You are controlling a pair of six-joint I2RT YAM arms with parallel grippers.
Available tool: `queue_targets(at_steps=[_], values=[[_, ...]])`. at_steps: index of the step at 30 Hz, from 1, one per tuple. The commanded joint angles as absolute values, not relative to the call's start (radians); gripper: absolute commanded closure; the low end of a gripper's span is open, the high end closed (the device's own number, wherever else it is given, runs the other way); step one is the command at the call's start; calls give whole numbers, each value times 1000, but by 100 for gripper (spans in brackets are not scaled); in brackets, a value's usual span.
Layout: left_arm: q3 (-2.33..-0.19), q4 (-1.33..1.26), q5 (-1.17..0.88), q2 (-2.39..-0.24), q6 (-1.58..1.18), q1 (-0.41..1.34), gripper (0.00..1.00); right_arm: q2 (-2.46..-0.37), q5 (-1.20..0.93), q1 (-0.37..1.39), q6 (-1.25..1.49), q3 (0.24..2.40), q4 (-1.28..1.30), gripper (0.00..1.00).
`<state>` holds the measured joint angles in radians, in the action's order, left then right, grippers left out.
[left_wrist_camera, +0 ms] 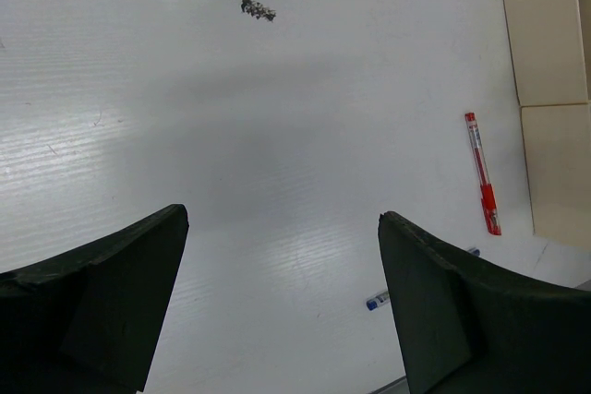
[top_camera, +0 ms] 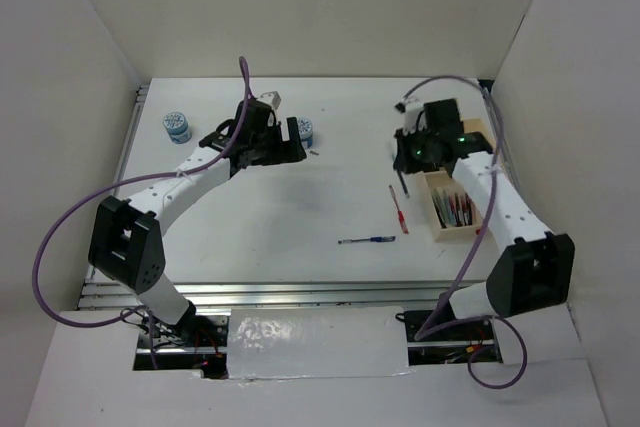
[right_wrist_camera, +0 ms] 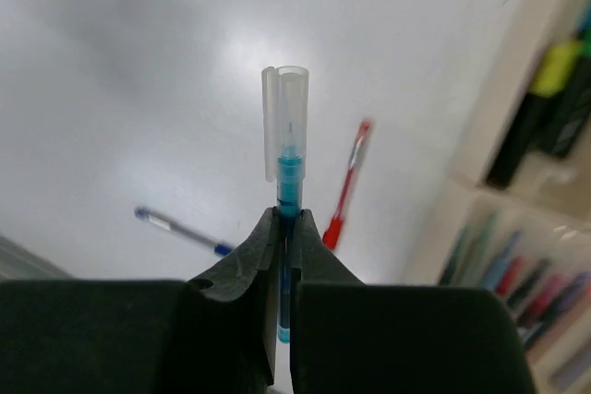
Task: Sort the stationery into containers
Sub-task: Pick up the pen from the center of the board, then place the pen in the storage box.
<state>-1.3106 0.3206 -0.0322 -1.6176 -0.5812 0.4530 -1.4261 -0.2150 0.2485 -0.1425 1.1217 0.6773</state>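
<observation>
Right arm, wrist view: the right gripper (right_wrist_camera: 284, 228) is clenched on a teal pen (right_wrist_camera: 289, 177). Jaws pinch the barrel low down; the clear-capped end sticks out to one side of the fingertips.
- Pen's long axis runs across the fingers, roughly level over the table. The table behind it is blurred, so the pen looks to be off the surface.
- Wooden tray (right_wrist_camera: 526, 205) lies to the right of the pincer in this view, near it but not under it. One compartment holds black-bodied highlighters (right_wrist_camera: 554, 71). The nearer one holds a row of thin pens (right_wrist_camera: 517, 274) lying flat and parallel.
- Overhead: right gripper (top_camera: 408, 162) sits just off the tray's left wall (top_camera: 432, 209), on the open-table side. The tray is on this arm's own side, so the right arm is the near one for it.

Judgement: the move turns on a short shift sideways toward the tray. The pen is already roughly level, lying much along the pens already in that compartment. Dropped too soon, it could land across a divider.

Loose on the table, apart from both arms:
- red pen (top_camera: 398, 209), just left of the tray, running roughly along the tray's long side;
- blue pen (top_camera: 367, 240), nearer the arm bases, lying crosswise.

Left gripper (top_camera: 285, 142) is released, jaws wide with nothing between them (left_wrist_camera: 284, 219). One blue-white pot (top_camera: 305, 132) is just beside it. A second pot (top_camera: 178, 127) is well off to the left.
</observation>
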Motion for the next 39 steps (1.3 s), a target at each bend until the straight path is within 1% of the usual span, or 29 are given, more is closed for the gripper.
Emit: queue_targets(at_steps=[1, 2, 3, 5, 6, 9, 16, 31, 39], values=[[-1324, 290, -45, -1595, -586, 446, 4, -1341, -365, 128, -144, 1304, 770, 100], [-1321, 287, -44, -1592, -581, 448, 4, -1345, -374, 50, -173, 1348, 810, 100], [-1319, 288, -41, -1592, -581, 446, 4, -1345, -371, 10, -196, 1357, 824, 100], [-1309, 278, -40, -1586, -581, 446, 4, -1345, -356, -87, -273, 1341, 828, 100], [-1307, 275, -43, -1586, -581, 448, 4, -1350, -350, -162, -297, 1332, 827, 100], [-1305, 272, -46, -1589, -584, 448, 4, -1370, -339, -260, -363, 1284, 807, 100], [-1304, 275, -44, -1591, -584, 446, 4, -1407, -305, -327, -408, 1151, 687, 100], [-1281, 256, -51, -1591, -581, 448, 4, -1554, -219, -465, -479, 1085, 614, 100], [-1223, 195, -95, -1568, -538, 460, 6, -1621, -178, -483, -480, 1072, 558, 100]])
